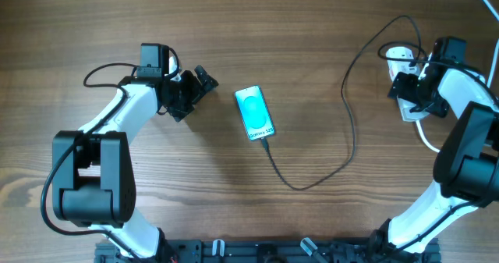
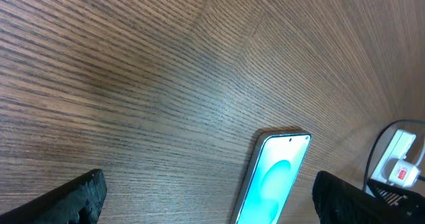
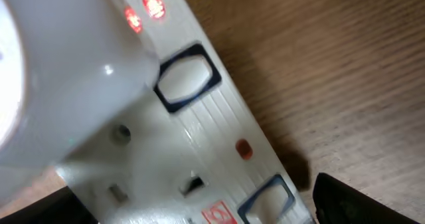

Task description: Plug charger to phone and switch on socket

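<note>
Left gripper (image 1: 195, 97) hovers low over the wooden table (image 2: 133, 64), jaws spread wide, nothing between them, just left of the phone (image 1: 255, 112). The phone lies flat mid-table, teal screen up and lit. Black lettering near its lower edge reads "Galaxy S25", small but legible from overhead. The charger (image 1: 300, 187), a thin black cable, meets the phone's bottom edge and looks seated there, though the connector is too small to confirm. From there it loops down and right, then climbs to the socket (image 3: 219, 137) at the far right of the table. Right gripper (image 1: 413, 91) sits directly over the socket, jaws apart; only one dark fingertip (image 3: 352, 197) shows clearly at the frame's lower right, gripping nothing. Step in hand, by my reading: the switch. A white rocker (image 3: 188, 78) in a dark frame lies just beside the big white plug (image 3: 60, 71), and a red lamp (image 3: 153, 4) glows past it — possibly this outlet is live already. To do it well: pick the rocker that belongs to the occupied outlet, come down with one fingertip squarely on its raised half, press straight so the strip does not skid, and keep clear of the plug body. A red-and-white label (image 3: 216, 215) sits at the bottom edge — cropped and blurred, unreadable.
</note>
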